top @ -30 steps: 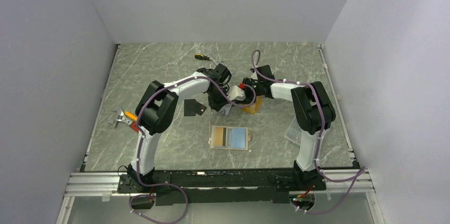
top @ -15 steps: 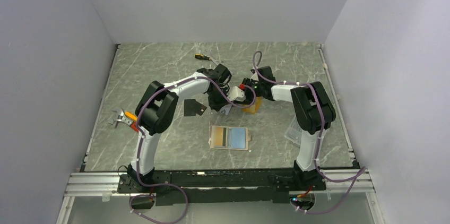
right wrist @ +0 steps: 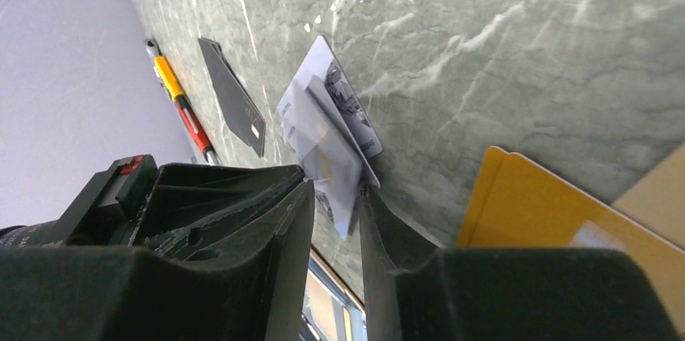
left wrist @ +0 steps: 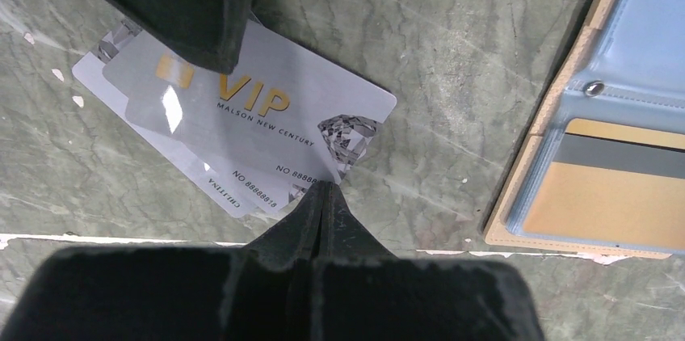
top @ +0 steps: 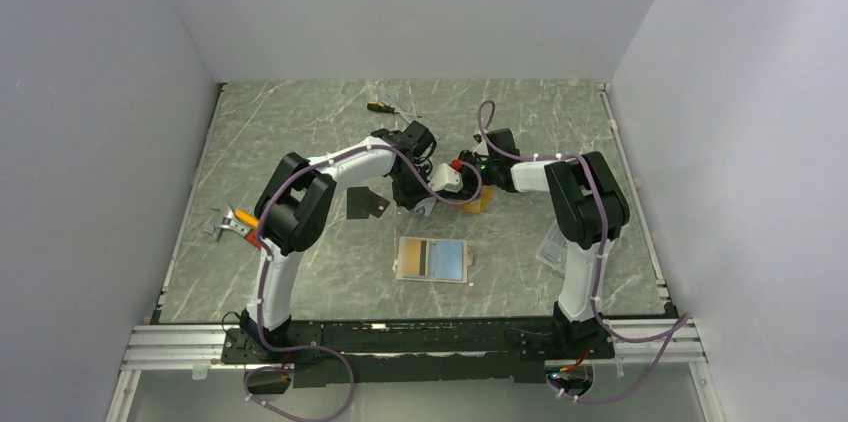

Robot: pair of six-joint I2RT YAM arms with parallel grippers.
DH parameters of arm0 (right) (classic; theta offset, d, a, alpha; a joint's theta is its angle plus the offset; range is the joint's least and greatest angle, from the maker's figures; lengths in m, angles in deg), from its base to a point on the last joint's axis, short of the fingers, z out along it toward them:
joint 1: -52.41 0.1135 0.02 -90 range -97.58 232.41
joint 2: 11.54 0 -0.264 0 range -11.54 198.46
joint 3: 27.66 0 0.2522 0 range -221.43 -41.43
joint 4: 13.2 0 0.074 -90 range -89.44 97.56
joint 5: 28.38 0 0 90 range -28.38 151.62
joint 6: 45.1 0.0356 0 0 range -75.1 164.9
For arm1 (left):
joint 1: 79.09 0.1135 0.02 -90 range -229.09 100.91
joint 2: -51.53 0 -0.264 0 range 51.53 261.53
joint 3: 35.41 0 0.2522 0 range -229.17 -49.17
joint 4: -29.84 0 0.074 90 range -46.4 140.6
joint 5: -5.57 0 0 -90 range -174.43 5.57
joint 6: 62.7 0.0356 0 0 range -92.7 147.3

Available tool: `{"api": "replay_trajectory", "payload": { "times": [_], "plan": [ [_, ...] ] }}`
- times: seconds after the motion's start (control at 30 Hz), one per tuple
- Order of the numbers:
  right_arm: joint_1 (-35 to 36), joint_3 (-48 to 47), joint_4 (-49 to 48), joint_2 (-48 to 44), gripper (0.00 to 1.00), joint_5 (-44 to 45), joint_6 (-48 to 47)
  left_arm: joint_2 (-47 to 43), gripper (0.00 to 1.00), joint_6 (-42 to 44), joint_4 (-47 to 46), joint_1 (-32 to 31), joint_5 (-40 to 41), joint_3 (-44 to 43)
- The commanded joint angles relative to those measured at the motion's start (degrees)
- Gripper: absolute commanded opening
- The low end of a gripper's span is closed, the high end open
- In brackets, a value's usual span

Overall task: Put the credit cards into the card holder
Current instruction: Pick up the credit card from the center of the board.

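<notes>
- The card holder [top: 408, 258] is laid open on the table, nearest the arm bases.
- Just beyond it, the left gripper [left wrist: 323, 195] is closed on nothing, its tip set against the edge of three overlapped silver cards [left wrist: 266, 107].
- The right gripper [right wrist: 335, 195] is held partly open about the upper silver card; whether it is gripped cannot be told.
- The black card [top: 366, 203] and orange card [top: 480, 200] are seen on either side.

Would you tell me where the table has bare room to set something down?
Bare: far right corner beyond the right gripper; far left corner beside the screwdriver. Crowded: centre, around silver cards, orange card, card holder.
</notes>
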Motion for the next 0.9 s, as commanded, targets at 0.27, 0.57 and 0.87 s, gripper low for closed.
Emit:
{"api": "replay_trajectory", "payload": {
  "times": [0.27, 0.57, 0.87],
  "plan": [
    [-0.9, 0.3, -1.8, -0.9, 0.31, -0.4, 0.2, 0.5, 0.0, 2.1, 1.7, -0.5, 0.3, 2.3],
    [1.6, -0.7, -4.3, 1.2, 0.3, -1.7, 2.4, 0.8, 0.0, 2.7, 2.2, -0.6, 0.3, 1.8],
    [3.0, 0.4, -9.1, 2.3, 0.29, -3.7, 5.5, 1.1, 0.0, 3.6, 2.5, -0.6, 0.1, 1.7]
  ]
}}
